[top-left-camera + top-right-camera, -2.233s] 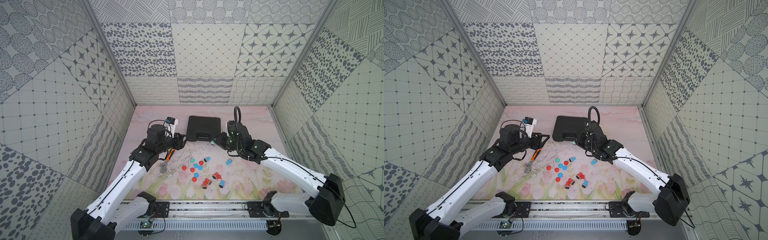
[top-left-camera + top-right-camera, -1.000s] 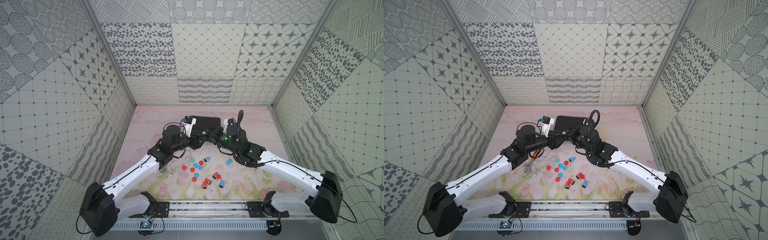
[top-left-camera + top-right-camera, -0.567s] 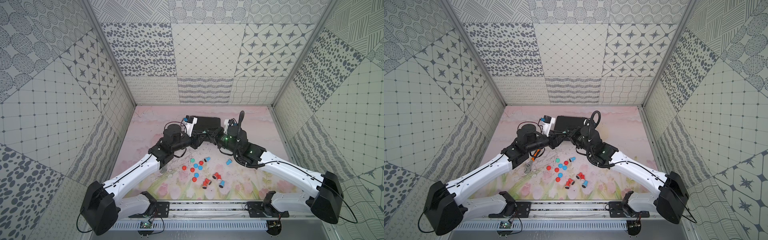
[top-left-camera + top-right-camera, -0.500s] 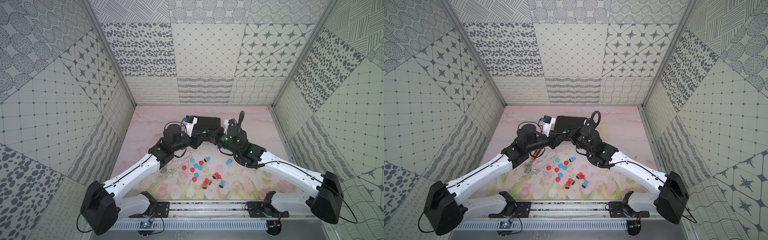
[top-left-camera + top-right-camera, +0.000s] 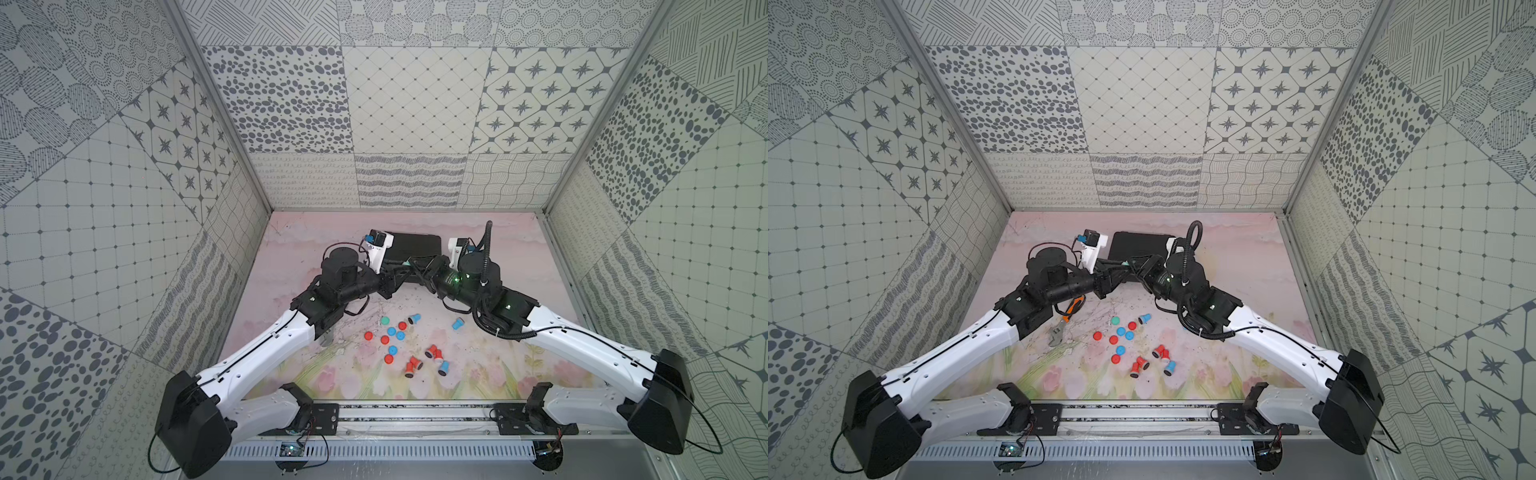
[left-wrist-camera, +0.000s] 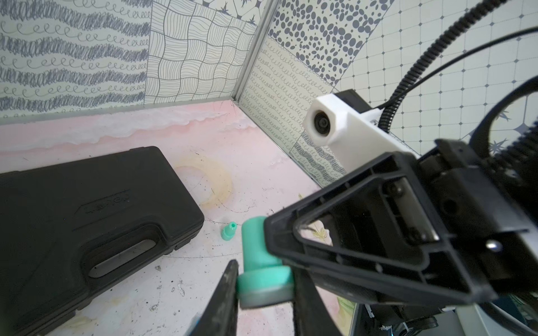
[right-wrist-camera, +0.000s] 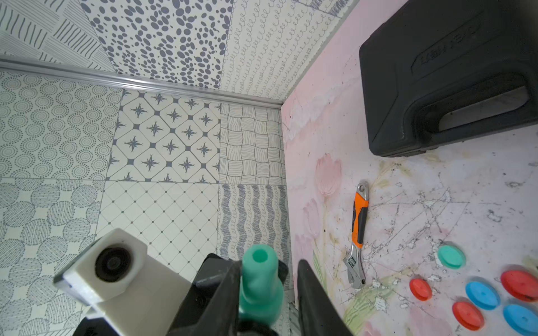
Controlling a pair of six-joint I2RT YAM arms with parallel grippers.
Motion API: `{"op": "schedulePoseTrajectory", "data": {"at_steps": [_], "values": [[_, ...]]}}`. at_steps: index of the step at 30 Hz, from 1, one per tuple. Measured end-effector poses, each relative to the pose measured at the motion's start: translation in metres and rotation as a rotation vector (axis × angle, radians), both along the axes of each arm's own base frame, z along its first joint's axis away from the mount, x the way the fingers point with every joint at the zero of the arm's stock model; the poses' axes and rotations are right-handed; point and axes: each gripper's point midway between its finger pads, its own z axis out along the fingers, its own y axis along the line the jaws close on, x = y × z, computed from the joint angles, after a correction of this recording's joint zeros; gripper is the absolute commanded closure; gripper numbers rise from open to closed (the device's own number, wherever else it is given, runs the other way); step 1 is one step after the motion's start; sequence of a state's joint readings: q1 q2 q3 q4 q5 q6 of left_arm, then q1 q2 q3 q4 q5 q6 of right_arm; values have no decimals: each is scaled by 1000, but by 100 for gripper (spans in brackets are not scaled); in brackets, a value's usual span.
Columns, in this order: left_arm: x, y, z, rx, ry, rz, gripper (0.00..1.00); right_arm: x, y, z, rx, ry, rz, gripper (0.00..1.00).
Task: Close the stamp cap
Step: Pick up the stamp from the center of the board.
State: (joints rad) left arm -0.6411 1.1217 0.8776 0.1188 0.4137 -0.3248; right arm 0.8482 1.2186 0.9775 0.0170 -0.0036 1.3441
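Now left tool (image 6: 263,293) clamps one green stamp (image 6: 256,247); right tool (image 7: 267,270) straddles it.

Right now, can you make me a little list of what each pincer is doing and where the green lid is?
left pincer: shut on the green stamp, at its wide end
right pincer: open, around the stamp's narrow end
green lid: lying on the table near red lids and blue lids
wrench: lying on the table, untouched
black case: closed, at the back

The green stamp (image 6: 262,261) is held up in the air by its wide end. A round green cap (image 7: 451,256) lies flat on the table (image 7: 407,186).
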Motion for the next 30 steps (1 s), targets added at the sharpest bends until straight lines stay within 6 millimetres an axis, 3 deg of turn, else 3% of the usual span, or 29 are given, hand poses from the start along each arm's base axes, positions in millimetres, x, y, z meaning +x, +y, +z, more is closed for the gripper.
{"op": "schedulePoseTrajectory", "data": {"at_steps": [9, 16, 22, 30], "values": [[-28, 12, 27, 67, -254, -83, 99, -32, -4, 17, -70, -96, 212, 46], [-48, 18, 37, 134, -464, -159, 100, -62, 5, 44, -95, -190, 412, 45], [-61, 20, 30, 181, -574, -225, 100, -79, 9, 49, -89, -208, 511, 55], [-73, 17, 29, 190, -651, -291, 100, -84, 15, 40, -92, -179, 565, 63]]}}
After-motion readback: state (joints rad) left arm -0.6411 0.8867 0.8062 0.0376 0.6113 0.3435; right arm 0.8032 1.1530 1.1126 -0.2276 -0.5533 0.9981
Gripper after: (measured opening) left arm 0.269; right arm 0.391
